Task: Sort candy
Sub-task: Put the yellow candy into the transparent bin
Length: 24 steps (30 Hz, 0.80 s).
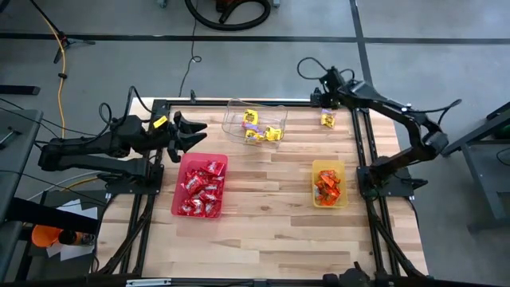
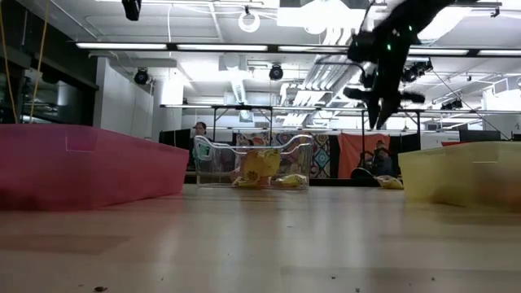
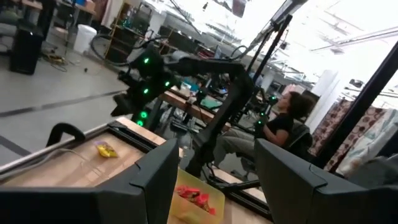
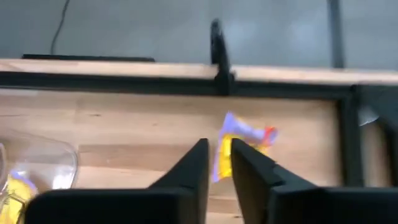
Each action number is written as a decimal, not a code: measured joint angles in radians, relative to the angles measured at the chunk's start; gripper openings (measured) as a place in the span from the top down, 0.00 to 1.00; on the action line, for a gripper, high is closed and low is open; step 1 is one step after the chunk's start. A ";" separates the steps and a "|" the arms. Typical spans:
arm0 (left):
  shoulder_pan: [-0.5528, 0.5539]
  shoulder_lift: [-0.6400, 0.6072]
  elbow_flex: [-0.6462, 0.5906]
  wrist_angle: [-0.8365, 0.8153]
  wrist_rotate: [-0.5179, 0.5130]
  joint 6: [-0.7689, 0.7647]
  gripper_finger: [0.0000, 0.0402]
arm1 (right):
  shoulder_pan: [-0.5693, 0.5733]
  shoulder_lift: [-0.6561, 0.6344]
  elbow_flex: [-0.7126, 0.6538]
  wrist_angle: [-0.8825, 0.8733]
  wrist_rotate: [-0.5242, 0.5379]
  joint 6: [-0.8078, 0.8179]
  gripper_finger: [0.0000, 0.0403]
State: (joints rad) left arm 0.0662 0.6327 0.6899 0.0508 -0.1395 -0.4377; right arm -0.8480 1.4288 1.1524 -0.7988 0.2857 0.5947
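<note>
A pale wooden plank table [image 1: 263, 199] stands in a workshop hall under strip lights; a seated person [image 3: 273, 124] shows beyond it. The left gripper [image 1: 194, 130] hangs high at the far left corner, fingers spread wide and empty, above the red plastic tray [image 1: 177, 190] of red candy [image 1: 202, 190]. Rightward, a clear plastic tray [image 1: 235, 112] holds yellow candy [image 1: 263, 127]. The right gripper [image 4: 219, 163] hangs above a loose yellow wrapped candy [image 4: 245, 140] on the table; its fingers stand nearly closed, and I cannot tell whether they touch it. Nearer, a yellow plastic tray [image 1: 317, 199] holds orange candy [image 1: 327, 185].

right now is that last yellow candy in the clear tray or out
Out: the yellow candy lies on the bare table, apart from the clear tray.
</note>
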 joint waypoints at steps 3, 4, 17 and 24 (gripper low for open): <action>0.000 0.000 0.000 -0.002 0.005 -0.005 0.51 | -0.011 0.000 -0.125 0.131 -0.072 0.046 0.76; 0.000 0.000 0.000 -0.001 0.006 -0.005 0.51 | -0.016 0.000 -0.166 0.168 -0.091 0.058 0.71; 0.000 0.000 0.000 0.004 -0.078 -0.037 0.51 | -0.051 0.075 -0.300 0.299 -0.025 0.028 0.44; 0.000 0.000 0.000 0.006 -0.110 -0.070 0.51 | -0.061 0.238 -0.228 0.302 0.025 0.032 0.44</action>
State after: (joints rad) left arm 0.0662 0.6327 0.6899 0.0570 -0.2497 -0.5082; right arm -0.9093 1.6671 0.9246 -0.4965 0.3107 0.6270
